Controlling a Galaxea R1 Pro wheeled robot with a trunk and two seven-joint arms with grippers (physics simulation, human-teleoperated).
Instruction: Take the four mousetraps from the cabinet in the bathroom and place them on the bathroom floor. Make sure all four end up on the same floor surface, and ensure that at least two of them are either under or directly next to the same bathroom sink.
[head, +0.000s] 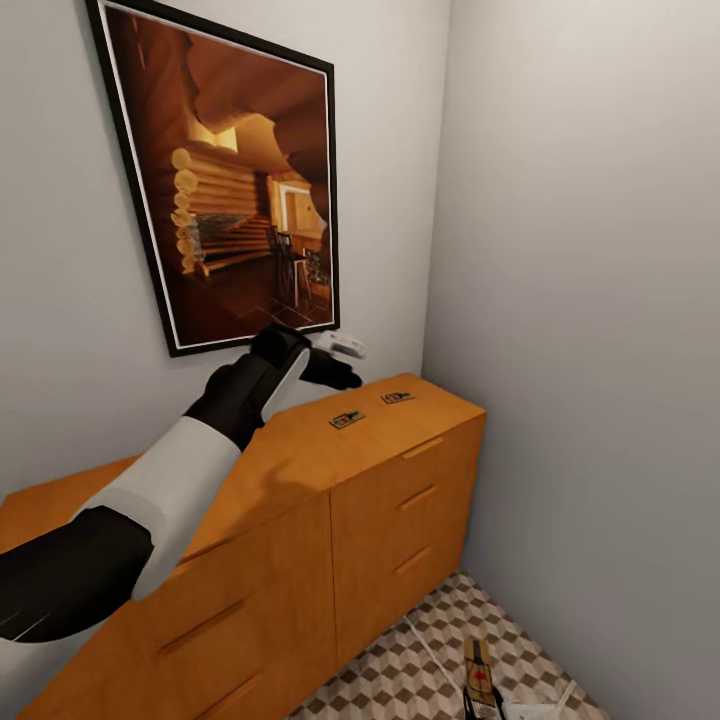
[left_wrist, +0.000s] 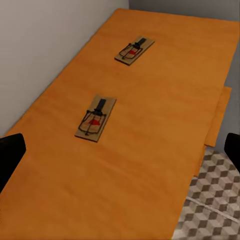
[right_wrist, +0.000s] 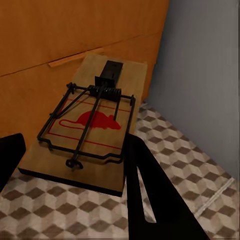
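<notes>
Two mousetraps (head: 347, 420) (head: 397, 398) lie flat on top of the orange-brown cabinet (head: 300, 470), near its right end. My left gripper (head: 345, 362) hovers open above the cabinet top, just short of them. In the left wrist view the nearer mousetrap (left_wrist: 96, 118) and the farther mousetrap (left_wrist: 134, 51) lie ahead of the spread fingers (left_wrist: 10, 155). Low at the right, my right gripper (right_wrist: 75, 165) is shut on a third mousetrap (right_wrist: 87, 127) with a red mouse print, held above the bathroom floor (head: 420, 660) in front of the cabinet. That mousetrap (head: 480, 672) also shows in the head view.
A large framed picture (head: 235, 180) hangs on the wall behind the cabinet. A grey side wall (head: 590, 300) closes the corner just right of the cabinet. The cabinet drawers (head: 415, 500) are closed. A narrow strip of tiled floor runs between cabinet and wall.
</notes>
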